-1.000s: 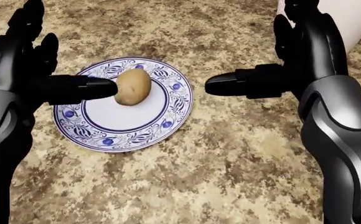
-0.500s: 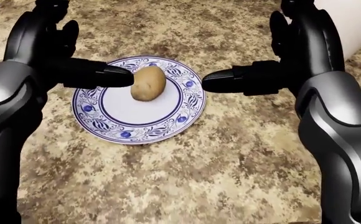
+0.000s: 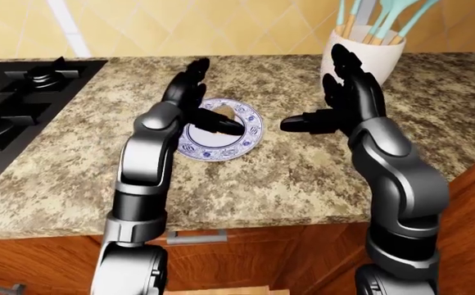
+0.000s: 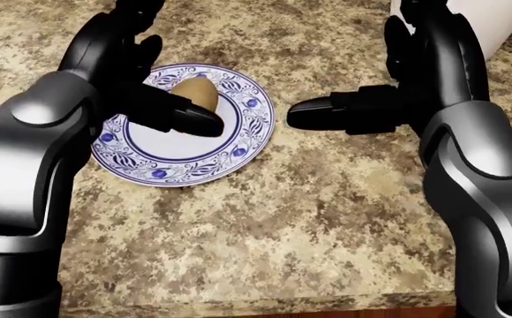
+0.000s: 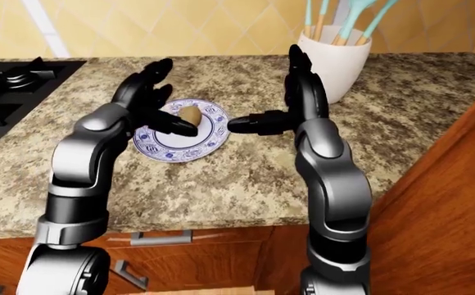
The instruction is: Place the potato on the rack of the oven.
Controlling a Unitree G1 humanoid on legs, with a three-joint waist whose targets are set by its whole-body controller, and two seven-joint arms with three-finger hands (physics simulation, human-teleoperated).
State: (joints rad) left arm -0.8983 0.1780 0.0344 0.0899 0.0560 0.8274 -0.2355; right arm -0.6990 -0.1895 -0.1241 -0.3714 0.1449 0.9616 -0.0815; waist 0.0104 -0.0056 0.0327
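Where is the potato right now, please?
In the head view, the potato lies upper left on the blue-patterned plate, partly hidden by the left hand fingers.

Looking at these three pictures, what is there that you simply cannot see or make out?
- The oven and its rack: in no view.
- The potato: its lower side is covered by the left hand in the head view, so contact cannot be told.
- The plate: its left rim is hidden by the same arm.
- The utensil holder: cut off by the head view's top edge; utensil tips leave the eye views.
- The stove: cut by the left edge.
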